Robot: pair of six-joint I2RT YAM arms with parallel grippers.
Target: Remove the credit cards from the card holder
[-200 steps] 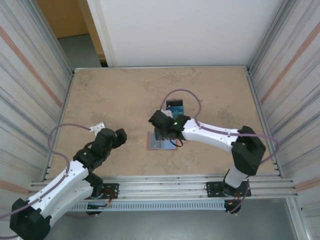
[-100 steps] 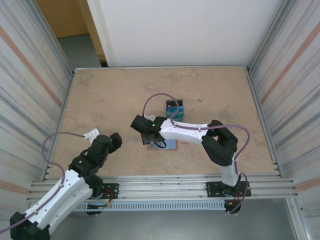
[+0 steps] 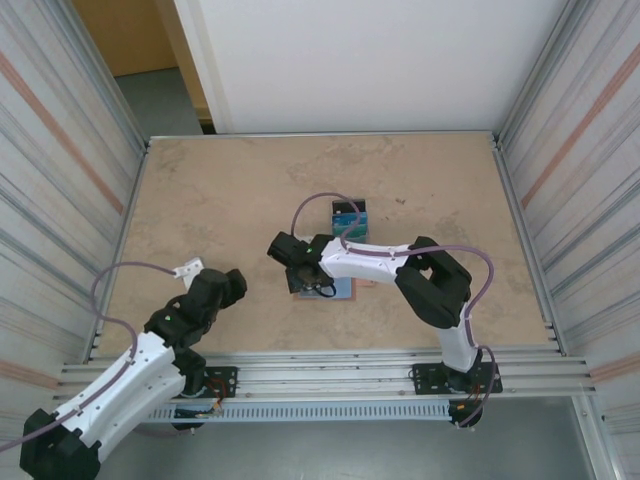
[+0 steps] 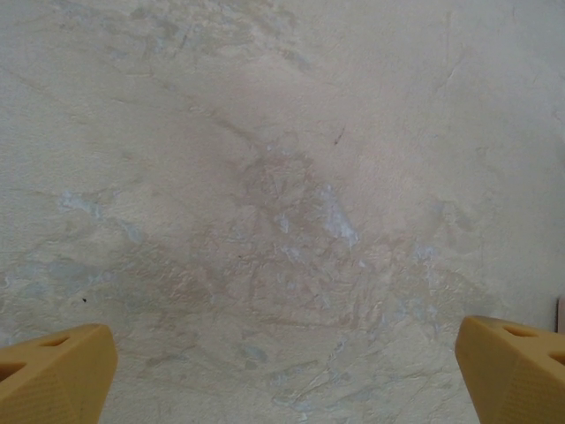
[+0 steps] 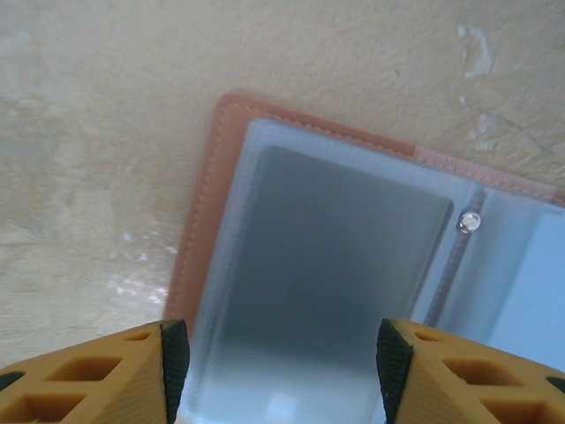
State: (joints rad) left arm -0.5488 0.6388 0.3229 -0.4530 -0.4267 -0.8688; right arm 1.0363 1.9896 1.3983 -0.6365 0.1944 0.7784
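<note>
Card holder [image 5: 335,247] — beneath right gripper [image 5: 277,353]

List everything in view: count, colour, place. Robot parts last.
table: 1, beige and mottled, the cell floor.
card holder: 1, pinkish-brown with light-blue panels, open flat mid-table.
credit card: 1 seen, looks greyish through a clear sleeve, inside the card holder.
stand: 1, black with teal showing, just behind the card holder.
left gripper: 1, yellow fingers, open over bare table, near left.
right gripper: 1, yellow fingers, open over the card holder's sleeve.
</note>
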